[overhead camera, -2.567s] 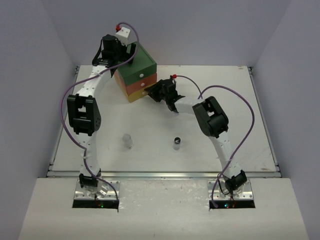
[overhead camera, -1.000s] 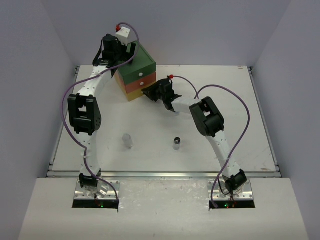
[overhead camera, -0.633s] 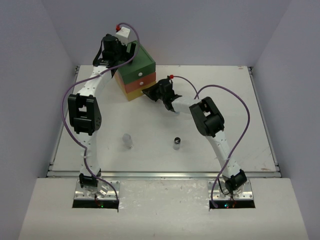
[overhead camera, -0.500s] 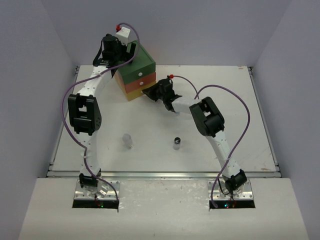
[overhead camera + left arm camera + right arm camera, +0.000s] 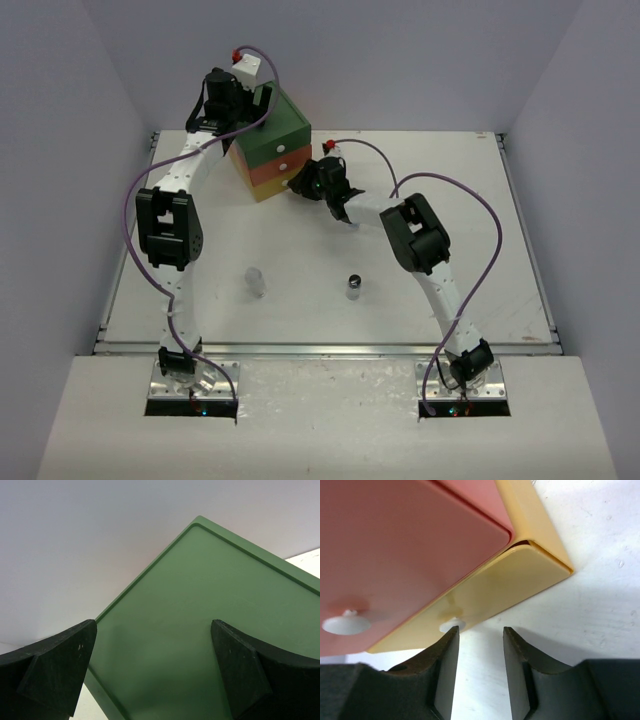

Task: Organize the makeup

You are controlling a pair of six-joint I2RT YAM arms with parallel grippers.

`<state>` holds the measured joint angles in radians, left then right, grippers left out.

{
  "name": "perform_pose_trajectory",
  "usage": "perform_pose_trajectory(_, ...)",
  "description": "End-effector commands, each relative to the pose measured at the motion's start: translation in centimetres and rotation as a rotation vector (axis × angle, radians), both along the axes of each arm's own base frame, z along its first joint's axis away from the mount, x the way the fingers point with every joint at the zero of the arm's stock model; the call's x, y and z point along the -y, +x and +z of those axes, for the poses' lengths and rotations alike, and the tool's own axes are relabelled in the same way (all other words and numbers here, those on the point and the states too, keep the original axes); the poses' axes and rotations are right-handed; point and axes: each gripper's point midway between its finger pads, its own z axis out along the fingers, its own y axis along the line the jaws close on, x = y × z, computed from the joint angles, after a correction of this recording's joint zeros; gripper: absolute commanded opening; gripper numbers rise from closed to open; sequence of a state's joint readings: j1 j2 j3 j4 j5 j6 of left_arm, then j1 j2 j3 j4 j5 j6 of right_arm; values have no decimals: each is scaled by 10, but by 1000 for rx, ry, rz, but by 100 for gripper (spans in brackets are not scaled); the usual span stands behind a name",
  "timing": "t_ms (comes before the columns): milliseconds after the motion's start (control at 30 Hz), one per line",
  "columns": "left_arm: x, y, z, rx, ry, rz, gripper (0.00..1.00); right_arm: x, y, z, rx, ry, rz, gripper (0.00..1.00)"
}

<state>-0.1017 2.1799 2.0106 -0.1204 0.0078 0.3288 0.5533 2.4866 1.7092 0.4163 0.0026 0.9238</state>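
Note:
Two pieces of makeup stand on the white table: a small clear jar (image 5: 256, 281) and a black-capped jar (image 5: 353, 285), both far from the grippers. Palettes and tan bottles are out of view. My left gripper (image 5: 222, 103) is wide open over the green top (image 5: 200, 605) of the drawer chest (image 5: 272, 150), holding nothing (image 5: 152, 665). My right gripper (image 5: 306, 184) is low at the chest's front. It is open (image 5: 480, 630) with only bare table between the fingers. Its left fingertip (image 5: 451, 640) is right at the white knob (image 5: 452, 625) of the yellow bottom drawer (image 5: 500, 585).
The chest has a green, an orange (image 5: 395, 545) and a yellow drawer, all shut, and stands at the back left of the table (image 5: 450, 170). The orange drawer's white knob (image 5: 346, 625) shows at the left. Purple cables loop off both arms.
My right gripper has turned and dropped a little, still at the yellow drawer's front. The left arm and both jars have not moved.

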Motion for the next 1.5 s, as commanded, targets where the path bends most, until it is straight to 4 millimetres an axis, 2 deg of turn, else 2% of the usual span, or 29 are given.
perform_pose_trajectory(0, -6, -32, -113, -337, 73, -15, 100, -6, 10, 45, 183, -103, 66, 43)
perform_pose_trajectory(167, -6, -32, -114, -338, 79, -18, 100, -17, 8, 43, 278, -150, 148, 44)
perform_pose_trajectory(367, -5, -32, -117, -343, 79, -19, 100, -33, 3, 54, 411, -164, 242, 45)
perform_pose_trajectory(467, -6, -31, -117, -340, 77, -17, 100, -34, 5, 53, 430, -190, 222, 45)
perform_pose_trajectory(600, -6, -31, -114, -335, 80, -19, 100, -29, 11, 43, 406, -199, 170, 44)
perform_pose_trajectory(800, -10, -30, -113, -331, 100, 1, 100, -30, 13, 38, 406, -210, 177, 42)
perform_pose_trajectory(1067, -11, -30, -113, -331, 100, 2, 100, -29, 18, 41, 415, -226, 163, 40)
perform_pose_trajectory(1333, -10, -29, -112, -329, 101, 0, 100, -30, 20, 43, 426, -226, 163, 28)
perform_pose_trajectory(1467, -11, -29, -112, -328, 100, 3, 100, -30, 20, 41, 422, -225, 162, 18)
